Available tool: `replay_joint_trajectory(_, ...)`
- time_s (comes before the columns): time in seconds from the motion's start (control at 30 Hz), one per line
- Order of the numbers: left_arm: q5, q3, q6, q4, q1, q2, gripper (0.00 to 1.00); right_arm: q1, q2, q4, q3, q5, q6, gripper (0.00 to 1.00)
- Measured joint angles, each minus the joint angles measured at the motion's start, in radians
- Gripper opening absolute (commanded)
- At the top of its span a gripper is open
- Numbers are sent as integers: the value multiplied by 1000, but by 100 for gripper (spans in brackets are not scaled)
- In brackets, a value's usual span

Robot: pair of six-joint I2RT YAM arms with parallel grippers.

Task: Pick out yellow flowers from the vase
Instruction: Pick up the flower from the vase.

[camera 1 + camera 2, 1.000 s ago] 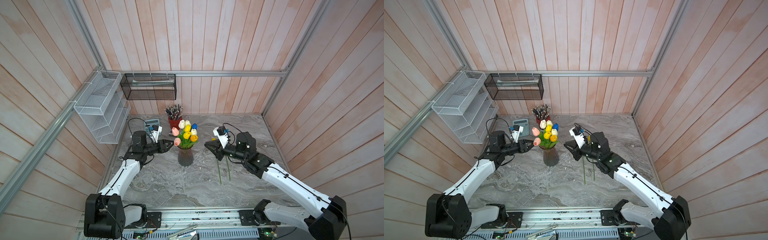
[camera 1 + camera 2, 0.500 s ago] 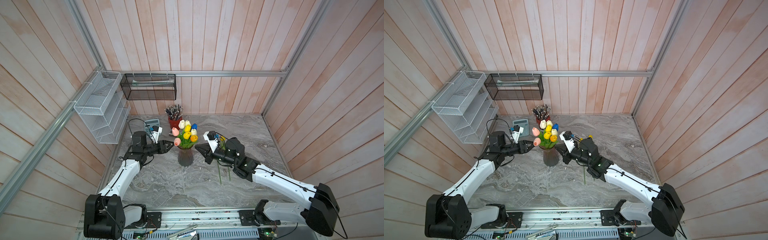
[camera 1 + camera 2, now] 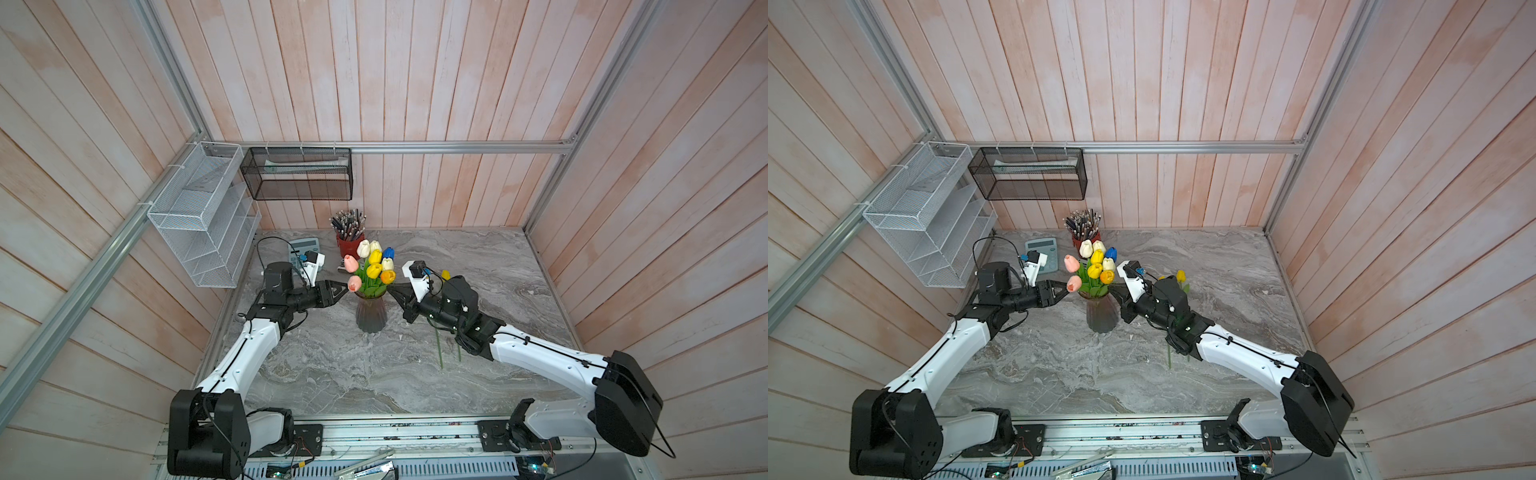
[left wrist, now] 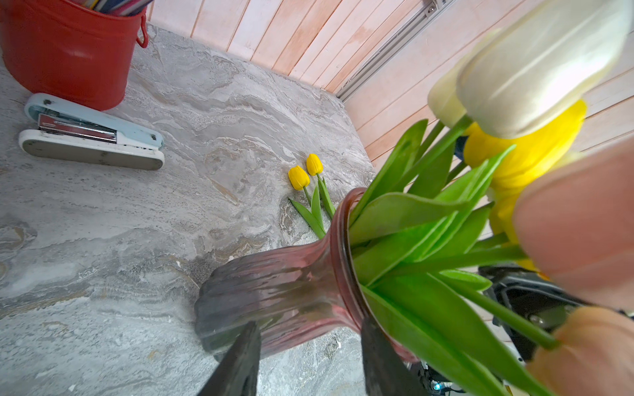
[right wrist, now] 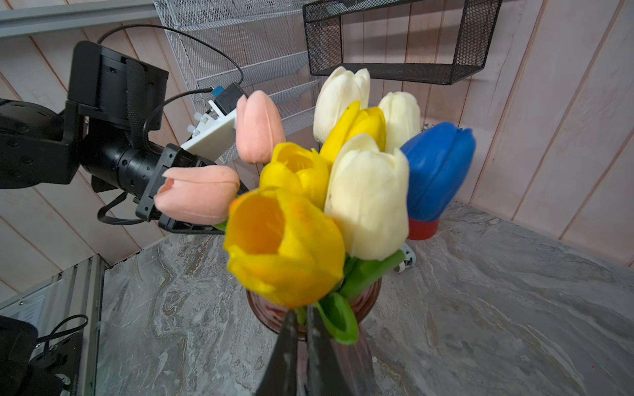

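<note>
My right hand (image 5: 301, 313) nears the orange-tinged yellow artificial tulip (image 5: 284, 247) just under its head; best I grip it, then pull slowly, straight up out of the ribbed dark translucent vase (image 5: 264, 311).

My feed shows a grey marbled bench (image 3: 478, 266) running back to pale plank walls (image 3: 415, 83). A red cup (image 3: 345, 248) packed with pencils (image 3: 348, 219) stands against the rear wall. A pale blue stapler (image 4: 91, 133) lies closed just beside it. A calculator (image 3: 1045, 247) lies flat near the rear left corner. On the left wall I see a white wire rack (image 3: 199, 216) with tiered slots. Next to it, on the back wall, a black mesh basket (image 3: 297, 174) hangs from an aluminium rail (image 3: 457, 147). Two pink tulips (image 5: 257, 127), three white tulips (image 5: 367, 199) and one blue tulip (image 5: 439, 168) stand bunched together with their heads closed.
</note>
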Motion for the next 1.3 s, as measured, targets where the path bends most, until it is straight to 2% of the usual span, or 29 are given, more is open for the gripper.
replay_joint_trajectory(0.4,58,28,8,-3,0,19,49,0,38,26,24,24,-39,16)
replay_joint_trajectory(1.3,64,34,12,-18,-2,42,49,8,124,47,102,53,-106,25)
